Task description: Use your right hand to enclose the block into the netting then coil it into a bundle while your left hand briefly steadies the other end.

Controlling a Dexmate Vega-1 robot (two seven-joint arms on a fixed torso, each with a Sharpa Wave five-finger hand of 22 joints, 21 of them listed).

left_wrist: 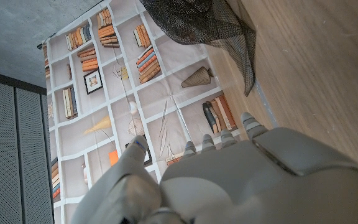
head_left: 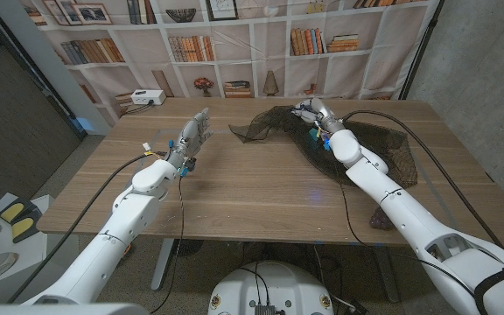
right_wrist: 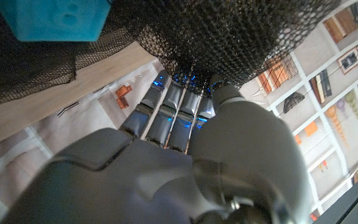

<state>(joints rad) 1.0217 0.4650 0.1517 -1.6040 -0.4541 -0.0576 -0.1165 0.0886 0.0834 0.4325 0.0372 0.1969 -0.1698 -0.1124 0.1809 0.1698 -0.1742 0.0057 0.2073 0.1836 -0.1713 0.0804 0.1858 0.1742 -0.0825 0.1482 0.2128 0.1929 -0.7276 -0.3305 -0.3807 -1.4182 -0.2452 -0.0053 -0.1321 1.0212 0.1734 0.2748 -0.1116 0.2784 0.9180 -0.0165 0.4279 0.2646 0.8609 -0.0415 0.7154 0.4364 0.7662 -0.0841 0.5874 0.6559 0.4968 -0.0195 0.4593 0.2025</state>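
Observation:
Dark netting (head_left: 370, 144) lies spread over the far right of the wooden table (head_left: 252, 192), with one corner reaching left towards the middle (head_left: 245, 131). My right hand (head_left: 313, 112) grips a raised fold of the netting (right_wrist: 229, 37) at the far edge, fingers (right_wrist: 166, 112) buried in the mesh. A light blue block (right_wrist: 51, 18) sits against the netting beside my right wrist; whether it is inside the mesh I cannot tell. My left hand (head_left: 195, 131) hovers over the table left of the netting corner (left_wrist: 229, 31), fingers (left_wrist: 250, 124) apart, holding nothing.
A white box (head_left: 147, 98) with a cable stands at the table's far left corner. Black cables (head_left: 344, 206) trail over the table beside each arm. A bookshelf-printed backdrop (head_left: 234, 44) hangs behind the table. Bare wood lies between the arms.

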